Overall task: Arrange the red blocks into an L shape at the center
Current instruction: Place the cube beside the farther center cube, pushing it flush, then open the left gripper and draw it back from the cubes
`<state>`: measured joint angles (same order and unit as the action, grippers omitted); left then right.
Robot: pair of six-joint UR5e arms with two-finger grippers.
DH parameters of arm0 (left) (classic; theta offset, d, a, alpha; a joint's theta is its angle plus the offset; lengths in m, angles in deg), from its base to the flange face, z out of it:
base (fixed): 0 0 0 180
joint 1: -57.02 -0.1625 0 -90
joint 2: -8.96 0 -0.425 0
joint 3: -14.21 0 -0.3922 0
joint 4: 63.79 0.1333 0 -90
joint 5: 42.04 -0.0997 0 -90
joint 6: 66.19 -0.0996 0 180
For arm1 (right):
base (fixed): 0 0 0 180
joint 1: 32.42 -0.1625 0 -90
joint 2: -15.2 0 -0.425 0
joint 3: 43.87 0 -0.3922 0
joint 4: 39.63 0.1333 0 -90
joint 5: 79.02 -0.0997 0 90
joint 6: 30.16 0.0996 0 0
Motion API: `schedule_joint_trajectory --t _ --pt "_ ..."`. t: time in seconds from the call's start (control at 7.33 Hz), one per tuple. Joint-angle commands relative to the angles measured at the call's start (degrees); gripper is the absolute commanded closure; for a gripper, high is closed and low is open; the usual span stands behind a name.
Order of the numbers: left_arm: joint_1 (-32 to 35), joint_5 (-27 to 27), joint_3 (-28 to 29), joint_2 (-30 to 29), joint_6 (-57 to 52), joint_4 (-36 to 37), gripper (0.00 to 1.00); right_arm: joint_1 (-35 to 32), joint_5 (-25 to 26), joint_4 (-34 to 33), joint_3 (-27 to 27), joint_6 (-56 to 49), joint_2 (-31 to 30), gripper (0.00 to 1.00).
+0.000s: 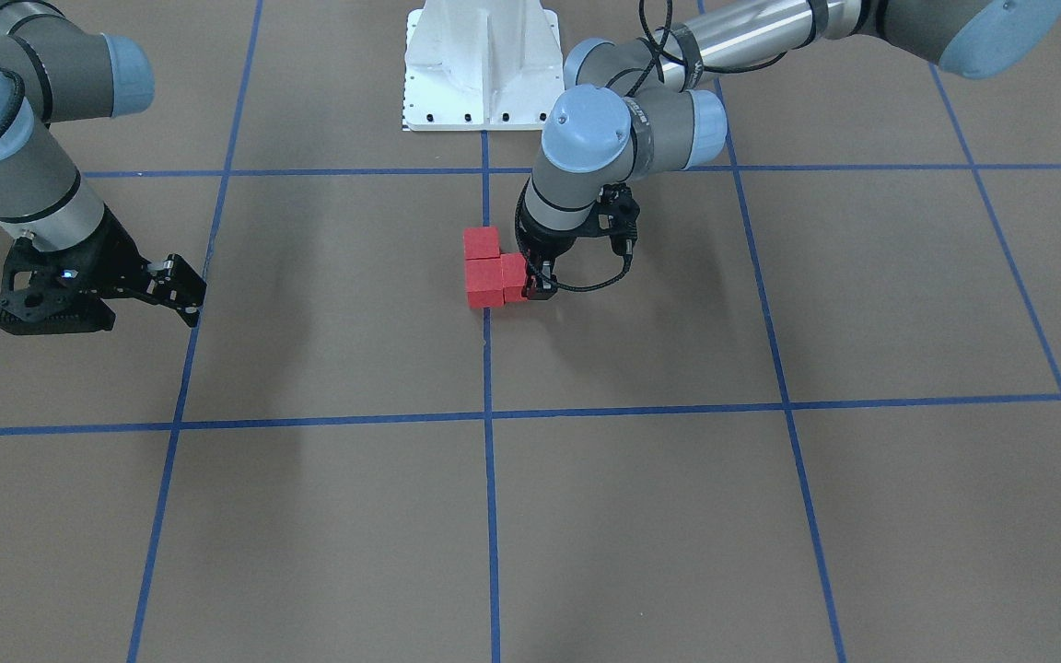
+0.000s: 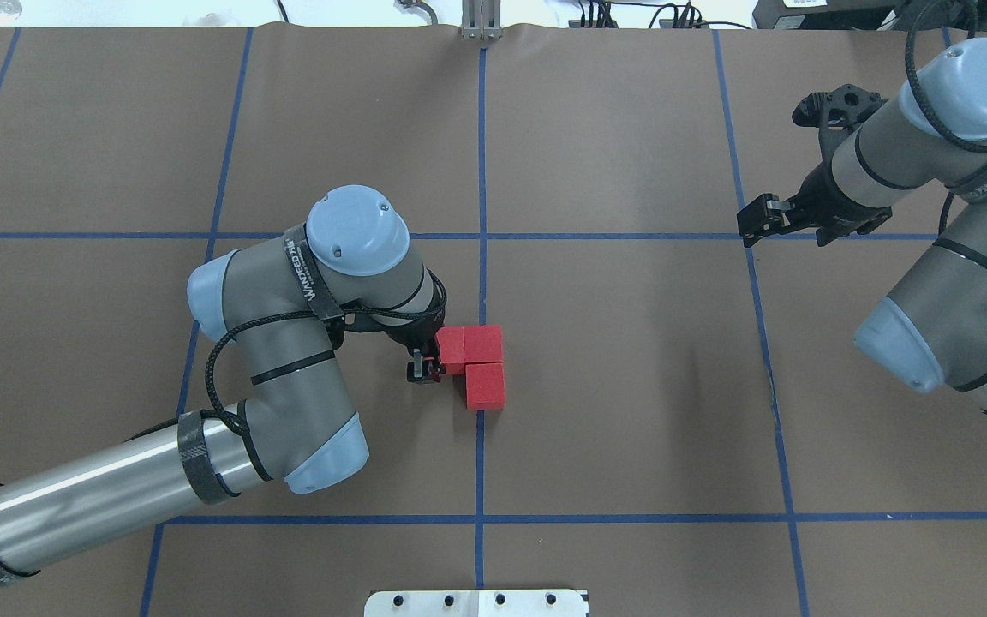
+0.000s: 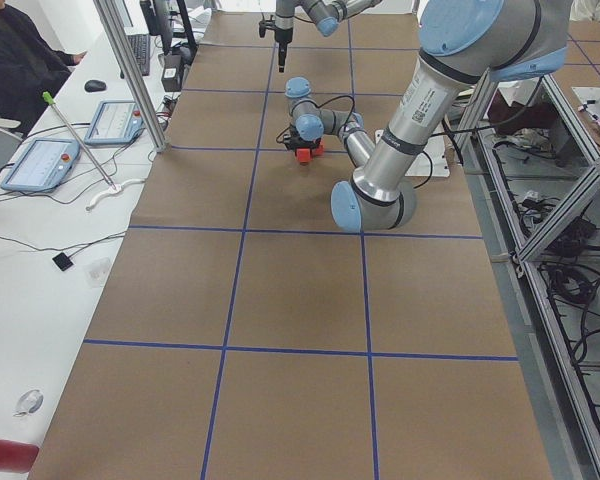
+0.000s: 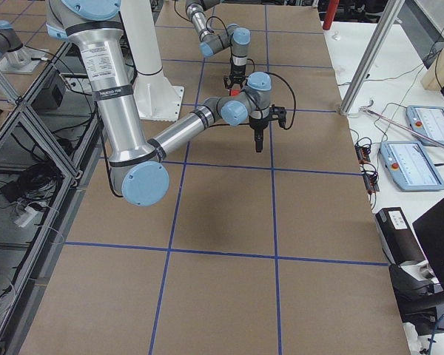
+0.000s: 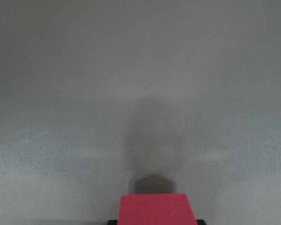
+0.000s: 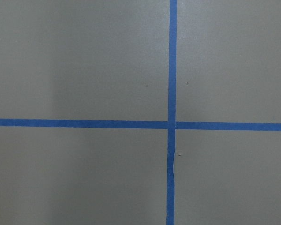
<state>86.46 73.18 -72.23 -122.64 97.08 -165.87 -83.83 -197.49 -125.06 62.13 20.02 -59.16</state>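
Three red blocks lie together near the table's center on the blue grid line. Two of them (image 2: pixel 485 342) (image 2: pixel 486 386) touch front to back. The third red block (image 2: pixel 452 348) touches the side of the far one, so the three make an L. My left gripper (image 2: pixel 427 360) is down at the table and opening around this third block, which also shows at the bottom of the left wrist view (image 5: pixel 158 209). In the front view the L (image 1: pixel 484 281) lies beside the left gripper (image 1: pixel 535 279). My right gripper (image 2: pixel 757 218) hangs open and empty, far to the right over a grid crossing.
Brown table cover with blue tape grid lines (image 2: pixel 481 236). The white robot base (image 1: pixel 482 64) stands at the table's edge behind the blocks. The right wrist view shows only a tape crossing (image 6: pixel 172 124). Operator desks with tablets (image 3: pixel 40 165) lie off the table.
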Motion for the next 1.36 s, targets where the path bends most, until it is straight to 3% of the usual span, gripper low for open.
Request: schedule_joint_trajectory --t 0.0,0.55,0.95,1.23 --pt "-0.08 0.0 -0.04 0.02 0.12 0.03 0.0 0.0 0.0 0.0 0.0 0.0 0.0 0.0" --pt "0.27 0.26 -1.7 0.46 -0.23 0.29 0.0 0.0 0.0 -0.09 0.0 0.0 0.09 0.0" --pt "0.1 0.44 -8.2 7.56 -0.49 0.38 0.0 0.0 0.0 0.0 0.0 0.0 0.09 0.0" --pt "-1.03 0.18 -7.78 7.14 -0.41 0.3 0.0 0.0 0.0 0.0 0.0 0.0 0.09 0.0"
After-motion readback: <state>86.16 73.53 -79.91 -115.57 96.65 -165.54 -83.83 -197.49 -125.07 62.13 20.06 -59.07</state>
